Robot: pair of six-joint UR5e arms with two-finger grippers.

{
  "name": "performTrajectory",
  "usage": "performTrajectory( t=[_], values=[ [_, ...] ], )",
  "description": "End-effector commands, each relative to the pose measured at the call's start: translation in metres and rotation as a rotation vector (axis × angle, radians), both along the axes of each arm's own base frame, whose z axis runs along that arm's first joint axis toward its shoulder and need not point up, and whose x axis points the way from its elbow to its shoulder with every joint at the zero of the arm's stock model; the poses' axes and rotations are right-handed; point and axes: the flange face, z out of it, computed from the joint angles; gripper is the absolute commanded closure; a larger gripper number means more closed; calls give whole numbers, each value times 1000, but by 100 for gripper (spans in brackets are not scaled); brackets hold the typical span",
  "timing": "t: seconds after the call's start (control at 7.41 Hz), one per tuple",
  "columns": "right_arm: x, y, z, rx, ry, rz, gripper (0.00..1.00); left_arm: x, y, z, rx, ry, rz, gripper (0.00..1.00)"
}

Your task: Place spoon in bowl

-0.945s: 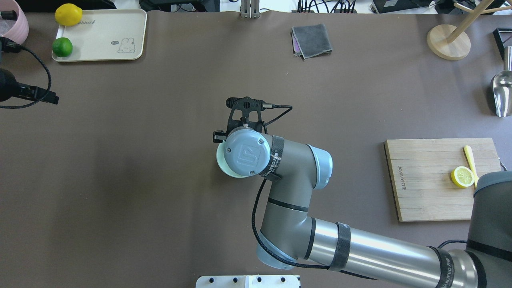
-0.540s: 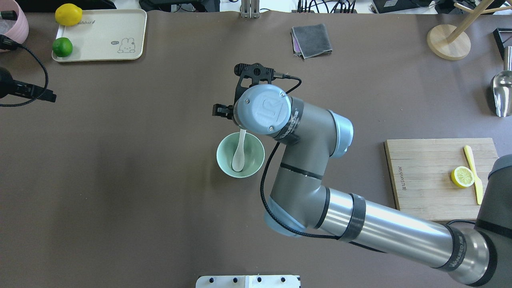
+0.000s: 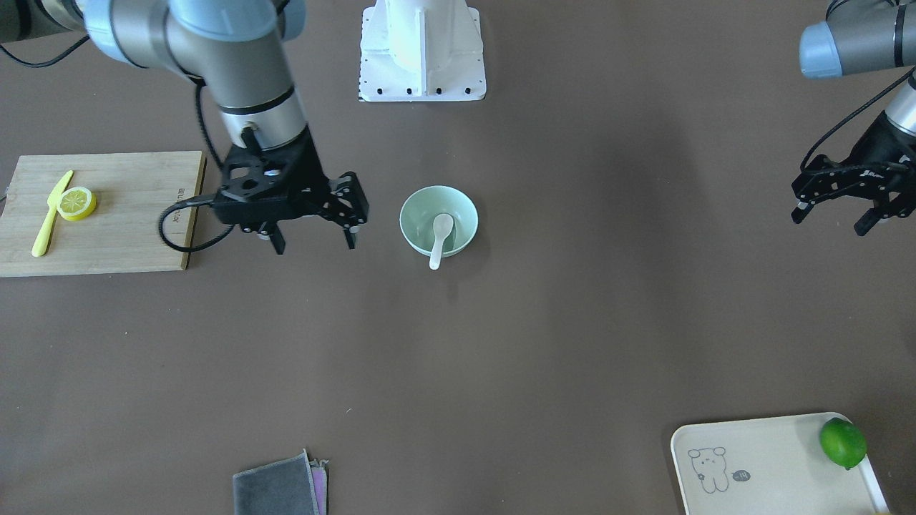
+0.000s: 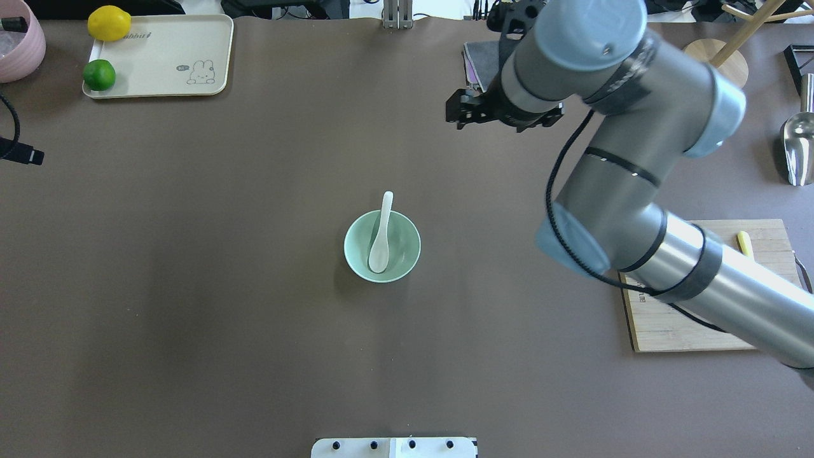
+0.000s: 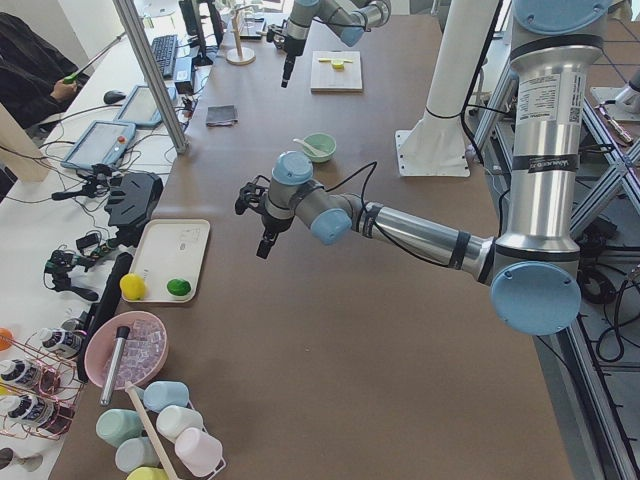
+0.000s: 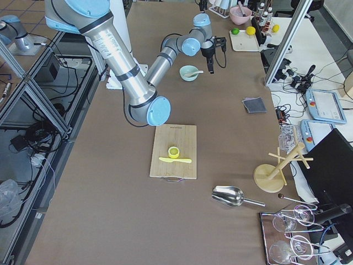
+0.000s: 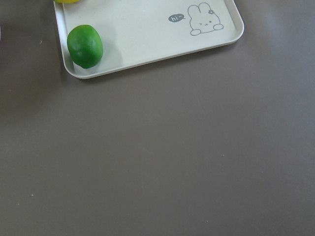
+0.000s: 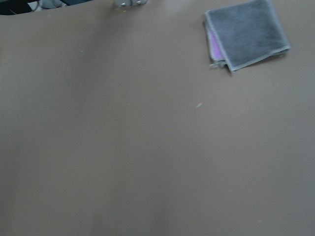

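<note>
The white spoon point(image 4: 381, 236) lies in the mint-green bowl point(image 4: 349, 249) at the table's middle. Its scoop rests on the bowl's bottom and its handle sticks out over the far rim. Both also show in the front-facing view, the spoon point(image 3: 440, 232) in the bowl point(image 3: 412, 214). My right gripper point(image 3: 313, 245) is open and empty, raised above the table, off to the bowl's right and farther from the robot. In the overhead view it point(image 4: 504, 119) hangs near the grey cloth. My left gripper point(image 3: 830, 223) is open and empty, far off at the table's left side.
A cutting board point(image 3: 122, 214) with a lemon half point(image 3: 76, 203) and a yellow knife point(image 3: 49, 218) lies at the right. A cream tray point(image 4: 159, 57) with a lime point(image 4: 99, 75) sits far left. A grey cloth point(image 3: 275, 490), a metal scoop point(image 4: 798, 149) and a wooden stand point(image 6: 270, 176) stand along the far and right sides.
My right gripper has let go of the spoon, which stays in the bowl, and has risen and swung away to the far right. My left arm has drawn back to the left.
</note>
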Motion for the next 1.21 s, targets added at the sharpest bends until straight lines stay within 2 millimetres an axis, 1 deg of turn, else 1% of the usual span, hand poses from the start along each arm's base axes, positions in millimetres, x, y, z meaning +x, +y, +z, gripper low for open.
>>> performTrajectory(
  t=[0.0, 0.13, 0.27, 0.4, 0.54, 0.67, 0.81, 0.94, 1.08],
  values=[
    [107, -25, 100, -12, 81, -113, 0, -52, 18, 44, 93, -127, 66, 2],
    [156, -27, 153, -14, 115, -169, 0, -90, 13, 66, 98, -161, 58, 2],
    [202, -19, 214, -17, 153, -232, 0, -96, 4, 61, 60, -135, 73, 2],
    [241, -8, 259, -31, 154, -281, 0, -115, -2, 60, -15, -117, 45, 2],
    [281, 8, 296, -54, 128, -299, 0, -129, 1, 63, -39, -114, 21, 2],
    [318, 27, 336, -69, 125, -318, 0, -141, 5, 77, -65, -121, -2, 2],
    [344, 50, 386, -102, 137, -346, 0, -147, 8, 107, -115, -129, -12, 2],
    [367, 65, 432, -141, 126, -362, 0, -152, 11, 114, -130, -128, -21, 2],
    [396, 74, 457, -150, 76, -344, 0, -151, 12, 117, -140, -122, -17, 2]
  ],
)
